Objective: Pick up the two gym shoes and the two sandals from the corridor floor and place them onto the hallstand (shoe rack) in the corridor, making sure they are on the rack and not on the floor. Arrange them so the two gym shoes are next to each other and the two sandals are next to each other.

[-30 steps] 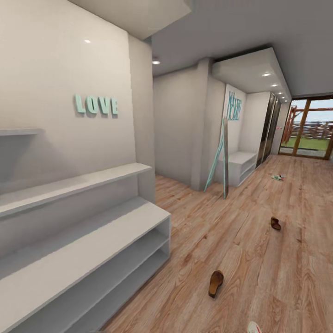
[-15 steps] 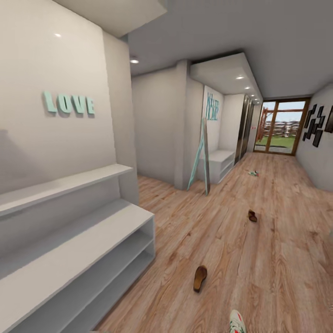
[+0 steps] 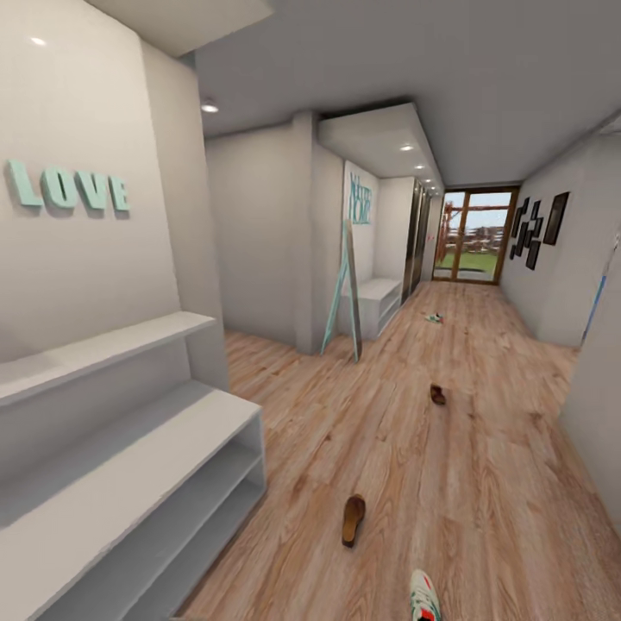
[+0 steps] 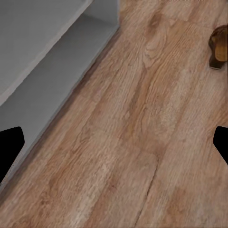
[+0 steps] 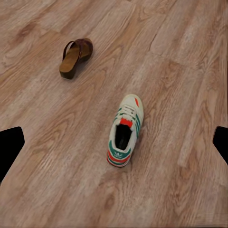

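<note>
Camera panned right along the corridor since the earlier frame.
Both claws hung released, empty: sandal [image 4: 219, 46] ahead of the left, shoe [image 5: 125, 130] on the floor [image 5: 180, 85] under the right, rack [image 3: 129, 483] leftward.

The near gym shoe [image 3: 423, 597] is cut off by the head view's lower edge. The far gym shoe [image 3: 433, 318] is too small to make out. In the left wrist view, a sandal [image 4: 219, 46] ahead of the left claw [image 4: 114, 142] is cropped.
</note>
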